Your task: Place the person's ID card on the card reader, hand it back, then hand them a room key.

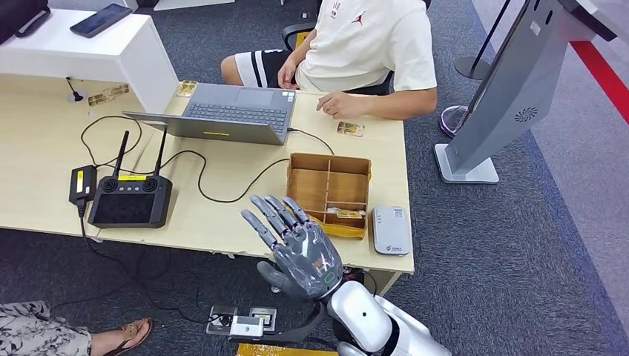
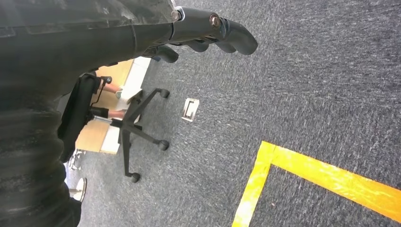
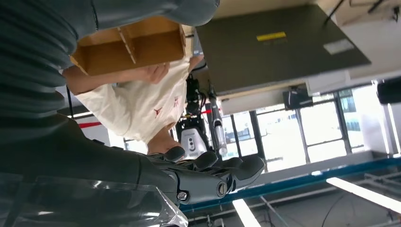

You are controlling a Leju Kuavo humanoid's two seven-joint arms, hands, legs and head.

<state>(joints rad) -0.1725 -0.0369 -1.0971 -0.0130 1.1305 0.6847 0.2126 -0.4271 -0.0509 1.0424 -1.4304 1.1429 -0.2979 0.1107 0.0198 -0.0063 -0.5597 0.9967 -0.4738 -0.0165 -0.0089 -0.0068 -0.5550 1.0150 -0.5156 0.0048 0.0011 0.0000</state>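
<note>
The ID card (image 1: 350, 129) is seen on the desk (image 1: 44, 163) just beside the person's hand (image 1: 335, 104), beyond the far wall of the wooden organizer box (image 1: 328, 194). It is a small pale card with a gold pattern, and its long axis lies roughly along the far edge of the desk. Whether it is really the ID card cannot be told for sure; it is judged so from its place next to the person.

From the organizer box, the card lies on the far side, and the right hand (image 1: 297, 248) is held on the near side, above the near edge of the desk and just beside the near left corner of the box. The fingers are spread and nothing is held in it. The coming reach is judged to go forward across the box toward the card.

The card reader (image 1: 390, 230), a flat white device, lies just right of the organizer box at the near edge, so it is nearer to the right hand than the card is. Small cards, perhaps room keys, are seen in the near compartment of the box.

The left hand (image 2: 213, 33) hangs over the carpet, its fingers open with nothing in them. The right hand is therefore the nearer one.
</note>
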